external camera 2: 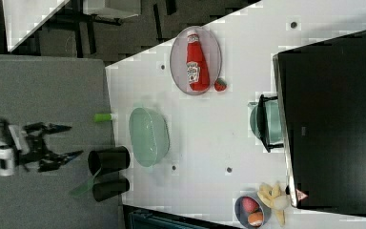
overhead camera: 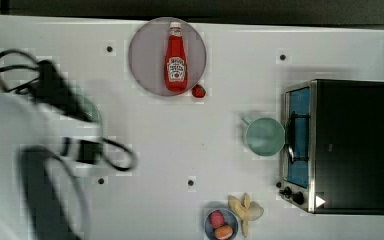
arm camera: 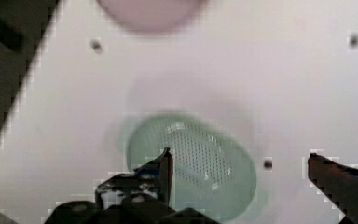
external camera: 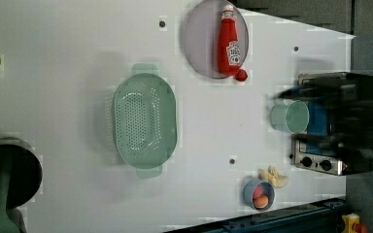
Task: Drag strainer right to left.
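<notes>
Blurred arm hides most of the strainer (overhead camera: 91,107), seemingly untouched.

Gripper (external camera 2: 71,140) — fingers spread wide, nothing between them, raised clear of the table; arm blurred at the top view's left.

The ketchup bottle (overhead camera: 176,57) carries a white label with dark print, too small to read in the top view, the left view (external camera: 232,46) or the right view (external camera 2: 195,66). The oven (overhead camera: 347,145) bears a small white triangular warning sign near one corner (external camera 2: 301,194); its symbol cannot be made out.
</notes>
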Controlling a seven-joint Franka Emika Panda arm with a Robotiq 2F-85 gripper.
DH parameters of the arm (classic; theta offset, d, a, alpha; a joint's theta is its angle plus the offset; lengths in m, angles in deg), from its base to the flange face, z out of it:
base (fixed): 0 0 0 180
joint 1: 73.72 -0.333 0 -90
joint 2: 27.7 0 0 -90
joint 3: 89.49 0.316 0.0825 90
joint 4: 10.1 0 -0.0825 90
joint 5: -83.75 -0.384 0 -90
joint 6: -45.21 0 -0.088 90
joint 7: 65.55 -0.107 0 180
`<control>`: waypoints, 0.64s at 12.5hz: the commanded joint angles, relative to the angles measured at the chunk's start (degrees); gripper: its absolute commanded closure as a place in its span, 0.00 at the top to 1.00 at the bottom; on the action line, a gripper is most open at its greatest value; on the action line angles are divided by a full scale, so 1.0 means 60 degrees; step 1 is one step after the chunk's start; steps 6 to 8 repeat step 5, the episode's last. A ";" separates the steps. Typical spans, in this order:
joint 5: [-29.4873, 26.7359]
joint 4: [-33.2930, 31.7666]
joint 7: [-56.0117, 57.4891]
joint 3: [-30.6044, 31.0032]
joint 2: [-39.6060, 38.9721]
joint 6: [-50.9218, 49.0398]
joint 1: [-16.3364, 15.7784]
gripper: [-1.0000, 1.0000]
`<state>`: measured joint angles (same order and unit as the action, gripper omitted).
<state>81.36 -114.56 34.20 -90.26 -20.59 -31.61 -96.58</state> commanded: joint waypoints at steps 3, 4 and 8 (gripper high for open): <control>0.0822 -0.0505 0.4263 -0.2316 0.0367 -0.1196 0.0566 1.00; 0.1068 -0.0506 0.4708 -0.2691 0.0406 -0.1250 0.0574 1.00; 0.1181 -0.0515 0.5111 -0.3006 0.0419 -0.1284 0.0573 1.00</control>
